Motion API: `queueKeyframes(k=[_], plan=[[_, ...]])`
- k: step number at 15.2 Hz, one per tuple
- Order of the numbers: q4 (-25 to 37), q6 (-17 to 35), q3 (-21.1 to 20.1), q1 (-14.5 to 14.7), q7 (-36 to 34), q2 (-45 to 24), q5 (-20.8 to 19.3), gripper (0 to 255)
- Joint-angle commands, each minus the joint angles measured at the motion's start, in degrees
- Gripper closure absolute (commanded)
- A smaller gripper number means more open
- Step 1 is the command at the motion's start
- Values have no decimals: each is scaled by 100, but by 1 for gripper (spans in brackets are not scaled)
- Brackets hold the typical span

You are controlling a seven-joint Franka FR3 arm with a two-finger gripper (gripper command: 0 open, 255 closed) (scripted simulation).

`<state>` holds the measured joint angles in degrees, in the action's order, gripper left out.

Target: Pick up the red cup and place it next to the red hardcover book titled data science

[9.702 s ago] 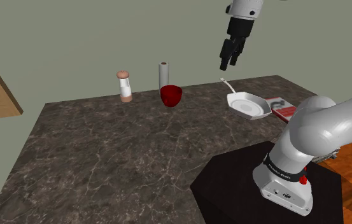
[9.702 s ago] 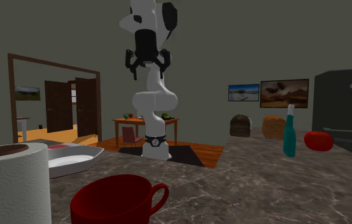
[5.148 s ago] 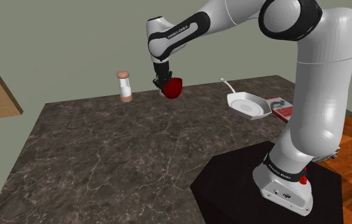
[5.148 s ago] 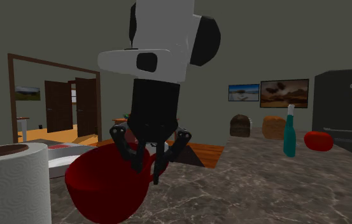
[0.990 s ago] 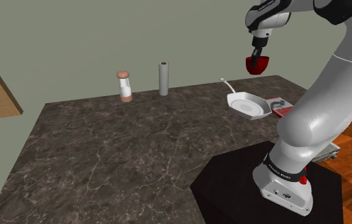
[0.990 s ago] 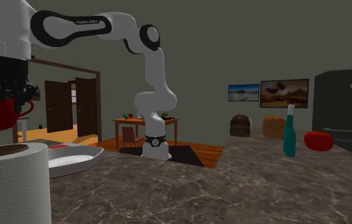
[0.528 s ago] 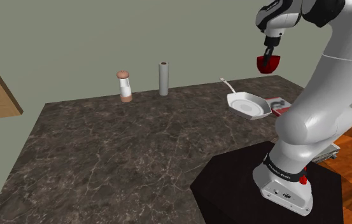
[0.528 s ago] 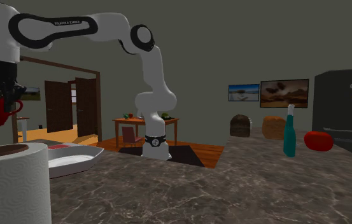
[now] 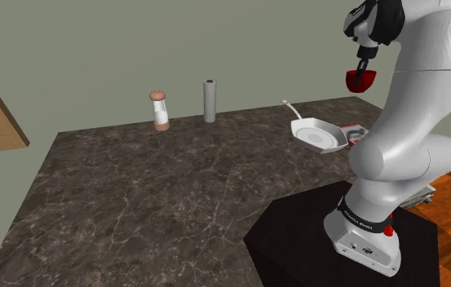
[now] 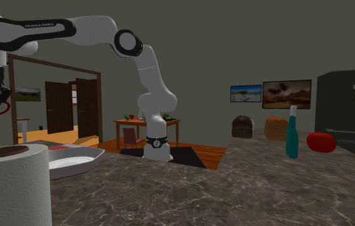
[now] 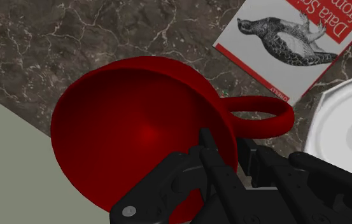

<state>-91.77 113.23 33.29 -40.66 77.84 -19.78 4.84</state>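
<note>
Pinching the red cup [image 11: 142,127] at its rim by the handle [image 11: 265,116], our gripper [image 11: 226,151] holds it aloft over the counter [image 11: 104,32] near the book [image 11: 295,38]; we judge it light, stiff, prone to pivot.

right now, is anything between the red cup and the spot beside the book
Nothing visible does. The gripper holds the red cup above bare counter beside the book; the white pan lies clear of that patch.
</note>
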Motion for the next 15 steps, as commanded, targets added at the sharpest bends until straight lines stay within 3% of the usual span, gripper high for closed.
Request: queueKeyframes(k=[1,15], plan=[[569,-169,12,-386,390,-430,272,255],[-148,784,-103,-403,433,-699,431,255]])
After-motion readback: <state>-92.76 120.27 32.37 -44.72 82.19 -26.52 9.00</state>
